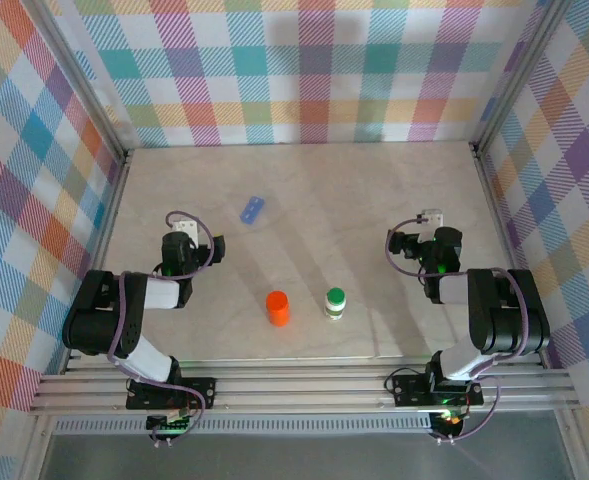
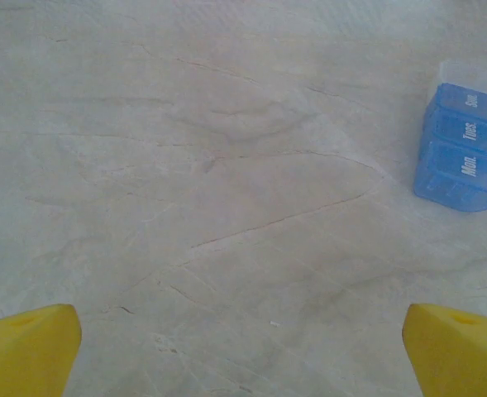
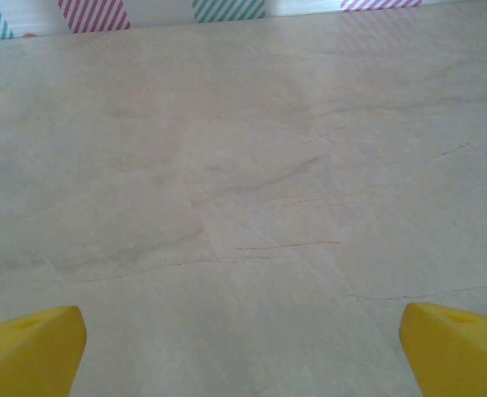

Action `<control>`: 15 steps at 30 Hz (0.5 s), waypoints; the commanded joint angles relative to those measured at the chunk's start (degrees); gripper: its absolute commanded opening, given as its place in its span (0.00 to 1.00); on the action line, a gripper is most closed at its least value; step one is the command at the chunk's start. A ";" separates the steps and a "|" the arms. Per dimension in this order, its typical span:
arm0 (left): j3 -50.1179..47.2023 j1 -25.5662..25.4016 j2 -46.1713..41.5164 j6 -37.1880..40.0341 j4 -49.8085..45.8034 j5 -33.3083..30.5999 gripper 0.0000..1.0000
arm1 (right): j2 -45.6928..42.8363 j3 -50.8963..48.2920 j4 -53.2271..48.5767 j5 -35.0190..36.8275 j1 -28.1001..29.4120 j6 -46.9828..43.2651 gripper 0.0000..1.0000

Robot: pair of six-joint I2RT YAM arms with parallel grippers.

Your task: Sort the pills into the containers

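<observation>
L pincer (image 2: 241, 351) wide apart, R pincer (image 3: 241, 351) wide apart, blue pill box (image 1: 252, 209) fwd-right of L, orange bottle (image 1: 277, 308) near green-cap bottle (image 1: 335, 303), tabletop (image 1: 324, 170) front-centre

Counter (image 1: 304, 190) pale beige with faint marble veins; walls (image 1: 304, 70) pastel multicolour plaid; pill box (image 2: 462, 149) translucent blue, white lettering; orange bottle (image 1: 277, 308); white bottle (image 1: 335, 303) with green cap; left pincer (image 2: 243, 356) and right pincer (image 3: 243, 356) yellow-tipped; arms (image 1: 104, 325) black
</observation>
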 commanded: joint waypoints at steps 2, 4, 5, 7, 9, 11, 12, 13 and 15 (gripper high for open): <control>0.88 0.86 -0.29 0.57 0.38 0.81 1.00 | -0.81 -0.06 0.54 -1.09 0.11 0.70 0.99; 0.89 0.86 -0.30 0.55 0.43 0.82 1.00 | -0.77 -0.06 0.57 -1.09 0.15 0.77 0.99; 0.86 0.85 -0.36 0.58 0.46 0.89 1.00 | -0.73 -0.06 0.60 -1.09 0.15 0.76 0.99; 0.86 0.86 -0.34 0.45 0.46 0.92 1.00 | -0.73 -0.06 0.57 -1.09 0.11 0.81 0.99; 0.91 1.03 -0.33 0.36 0.38 1.40 1.00 | -0.75 -0.06 0.57 -1.09 0.12 0.76 0.99; 0.97 1.40 -0.33 0.16 0.36 1.80 1.00 | -0.73 -0.08 0.57 -1.09 0.14 0.69 0.99; 1.02 1.40 -0.33 0.20 0.37 1.92 1.00 | -0.77 -0.06 0.57 -1.09 0.10 0.80 0.99; 0.95 1.37 -0.34 0.17 0.33 1.90 1.00 | -0.75 -0.06 0.55 -1.00 0.15 0.85 0.99; 0.97 1.41 -0.31 0.21 0.29 1.90 1.00 | -0.73 -0.06 0.57 -1.00 0.12 0.85 0.99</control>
